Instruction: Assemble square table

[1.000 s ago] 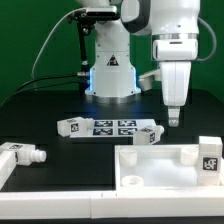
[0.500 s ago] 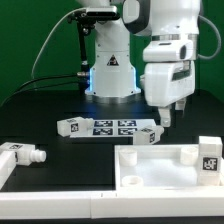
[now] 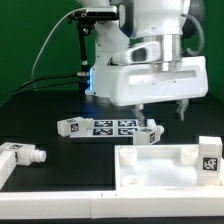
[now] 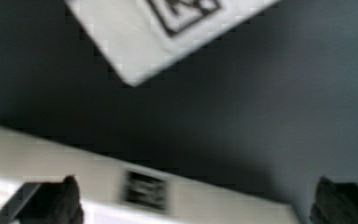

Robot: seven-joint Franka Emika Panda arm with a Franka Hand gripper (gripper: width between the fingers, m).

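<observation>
Rotates tool point(image 3: 161, 112) broadside from its earlier narrow aspect; holds it spread, empty, above leg point(image 3: 149, 135) beside marker board point(image 3: 112, 126).

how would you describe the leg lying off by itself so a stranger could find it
Start at the marker board in the middle of the black table, then go toward the exterior view's left edge. The lone leg lies there on its side, clear of the board, while two other legs sit at the board's ends.
</observation>
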